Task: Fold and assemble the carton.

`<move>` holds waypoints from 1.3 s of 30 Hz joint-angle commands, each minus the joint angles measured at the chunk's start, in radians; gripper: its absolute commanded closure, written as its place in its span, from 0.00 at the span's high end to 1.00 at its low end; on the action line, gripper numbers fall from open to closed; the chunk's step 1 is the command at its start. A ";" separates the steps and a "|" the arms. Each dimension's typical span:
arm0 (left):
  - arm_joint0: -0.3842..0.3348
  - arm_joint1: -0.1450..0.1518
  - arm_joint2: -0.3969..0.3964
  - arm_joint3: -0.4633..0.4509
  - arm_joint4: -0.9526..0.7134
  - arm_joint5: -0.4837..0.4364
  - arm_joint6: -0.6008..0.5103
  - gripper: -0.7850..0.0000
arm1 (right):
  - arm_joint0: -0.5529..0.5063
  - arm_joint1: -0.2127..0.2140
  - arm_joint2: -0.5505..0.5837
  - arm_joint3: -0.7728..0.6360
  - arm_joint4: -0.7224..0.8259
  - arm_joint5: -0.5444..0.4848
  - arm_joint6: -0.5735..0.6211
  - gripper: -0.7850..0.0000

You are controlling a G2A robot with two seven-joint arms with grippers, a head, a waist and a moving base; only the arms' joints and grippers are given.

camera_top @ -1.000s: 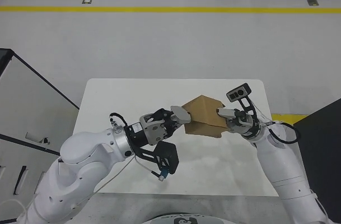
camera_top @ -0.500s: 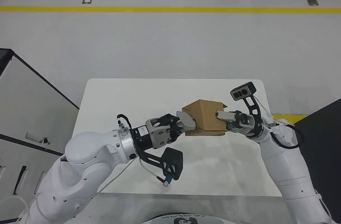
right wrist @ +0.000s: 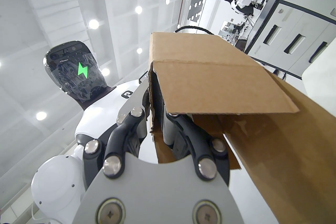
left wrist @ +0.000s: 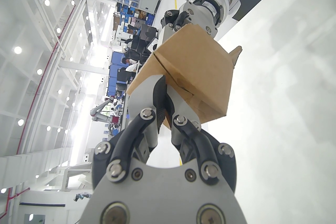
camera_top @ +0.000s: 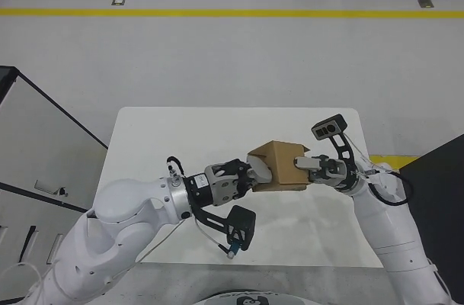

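Brown corrugated cardboard carton (camera_top: 281, 162) (left wrist: 194, 70) (right wrist: 210, 83), held over the right-hand half of the white rectangular desk (camera_top: 163, 145) (left wrist: 288, 78), between the two arms. Its long axis runs across the desk from one arm to the other, nearly level. The end with meeting flaps and a visible seam faces the left arm. The open end, with loose flaps spread, faces the right arm. The left jaws are clenched on the carton's near edge at the seamed end. The right jaws grasp one wall of the open end, one finger inside the carton and one outside. One loose flap juts from the open end toward the desk's far edge. A light grey cabinet (camera_top: 18, 114) stands beside the desk on the left. A yellow floor line (camera_top: 232, 13) runs beyond the desk.
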 commanded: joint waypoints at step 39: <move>0.006 0.003 -0.059 0.000 -0.047 0.030 -0.004 0.00 | 0.052 -0.008 -0.042 0.109 0.127 0.020 0.111 0.00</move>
